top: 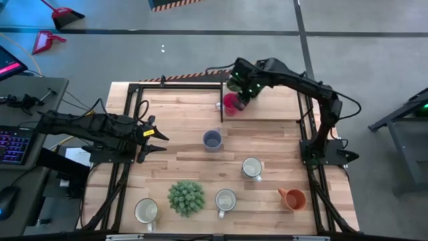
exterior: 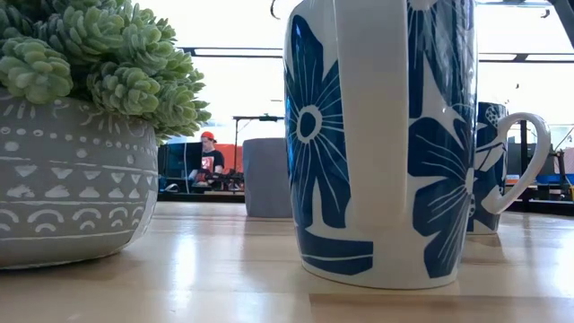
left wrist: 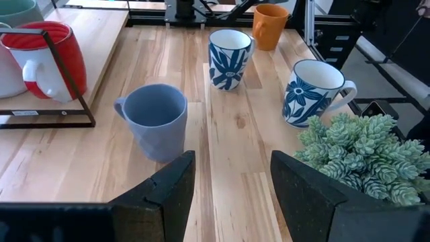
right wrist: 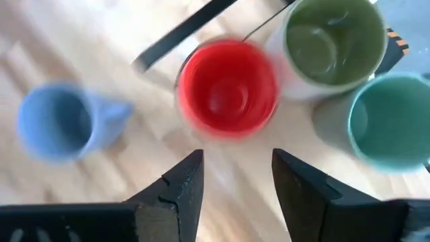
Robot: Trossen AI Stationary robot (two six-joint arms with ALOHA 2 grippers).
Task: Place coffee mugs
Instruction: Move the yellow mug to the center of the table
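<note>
Three glazed ceramic mugs at counter's far edge: red mug (right wrist: pixel 228 87) beside olive mug (right wrist: pixel 334 42) and teal mug (right wrist: pixel 391 119). Right tool (right wrist: pixel 232 178) partly open above red, empty. Left tool (left wrist: pixel 232 181) open, idle near blue-grey mug (left wrist: pixel 158 121). We judge mugs rigid, slick, chippable; pinch rim wall.

We see a grey concrete floor (top: pixel 200 53) around the light wooden table (top: pixel 200 167), crossed by dark seam lines. Near the far left of the floor lie a red dustpan (top: pixel 47 41) and a red broom head (top: pixel 65 15). A strip of black-and-orange hazard tape (top: pixel 175 4) runs along the far edge. To the left stands a dark desk (top: pixel 30 94) with a lit keyboard (top: pixel 15 144) and a mouse (top: pixel 7 199). Across the room we find bright windows (exterior: pixel 242 85) washing the space with daylight, and a person in an orange cap (exterior: pixel 210 154) seated at a bench.
</note>
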